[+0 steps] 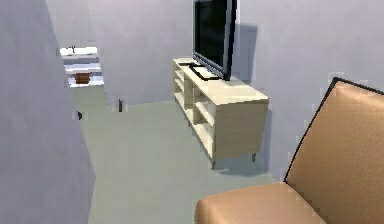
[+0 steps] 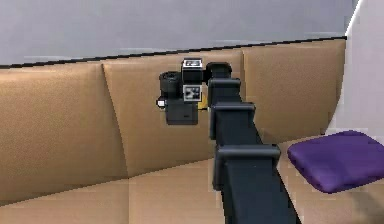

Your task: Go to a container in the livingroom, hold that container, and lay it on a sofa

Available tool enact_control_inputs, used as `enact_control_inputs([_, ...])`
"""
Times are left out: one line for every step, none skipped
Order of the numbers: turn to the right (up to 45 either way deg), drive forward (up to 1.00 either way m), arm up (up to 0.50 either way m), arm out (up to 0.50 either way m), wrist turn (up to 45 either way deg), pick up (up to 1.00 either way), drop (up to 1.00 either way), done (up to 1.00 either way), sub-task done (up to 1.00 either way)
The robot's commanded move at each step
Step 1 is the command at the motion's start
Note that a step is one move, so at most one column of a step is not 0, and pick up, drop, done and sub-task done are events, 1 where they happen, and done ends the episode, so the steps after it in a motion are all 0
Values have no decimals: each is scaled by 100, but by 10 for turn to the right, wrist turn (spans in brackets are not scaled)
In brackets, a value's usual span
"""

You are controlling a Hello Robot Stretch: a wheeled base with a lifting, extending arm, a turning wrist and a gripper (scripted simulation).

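Gripper (image 2: 161,101) spotted up by the sofa (image 2: 70,130)
The tan backrest is seen right behind the fingers (image 2: 158,100), and whether anything's held can't be told. A purple cushion (image 2: 340,160) is laid on the seat, down and right of them.

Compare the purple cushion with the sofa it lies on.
Colour: the cushion is purple, the sofa is tan. Size: the cushion takes up just one end of the seat, while the sofa runs far wider. Pose: the cushion lies flat, while the sofa has an upright back split into panels. Both look soft and padded.
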Motion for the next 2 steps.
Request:
enact_control_inputs([0,0,-40,0,0,0,0,0,0])
enact_control_inputs([0,0,-32,0,0,0,0,0,0])
